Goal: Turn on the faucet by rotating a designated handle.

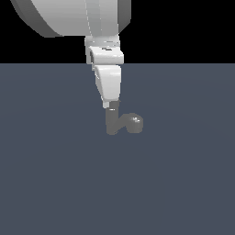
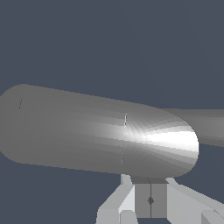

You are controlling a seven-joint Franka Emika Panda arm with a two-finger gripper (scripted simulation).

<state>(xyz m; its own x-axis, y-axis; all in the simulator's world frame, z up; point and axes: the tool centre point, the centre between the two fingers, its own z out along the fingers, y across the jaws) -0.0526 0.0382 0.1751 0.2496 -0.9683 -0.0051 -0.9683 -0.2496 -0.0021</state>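
1. Exterior view: claw (image 1: 111,104) hangs straight down from the arm, its tip right at the top of the faucet (image 1: 120,123). The grey post stands directly under the claw on the bench (image 1: 55,174), and the bulbous spout branches off low toward the exterior view's right. The handle cannot be picked out here; the claw's white body covers the post's top, where it would sit. Whether the fingers are spread or closed, and whether anything is between them, cannot be told from this angle.

2. Wrist view: a broad, rounded grey faucet part (image 2: 96,131) fills the picture just beyond the claw, with a strong highlight near one end. A thinner grey piece runs off behind it to the picture's edge; whether that is the handle (image 2: 210,124) is only a guess. The fingers (image 2: 114,204) show as pale shapes flanking a darker block at the frame's edge. Their gap cannot be read, and no contact with the metal is plain.

3. Progress, as a judgement: the approach looks finished, since the claw is down at the faucet's top. No sign of a turned handle is visible, so the rotation itself seems still to do.
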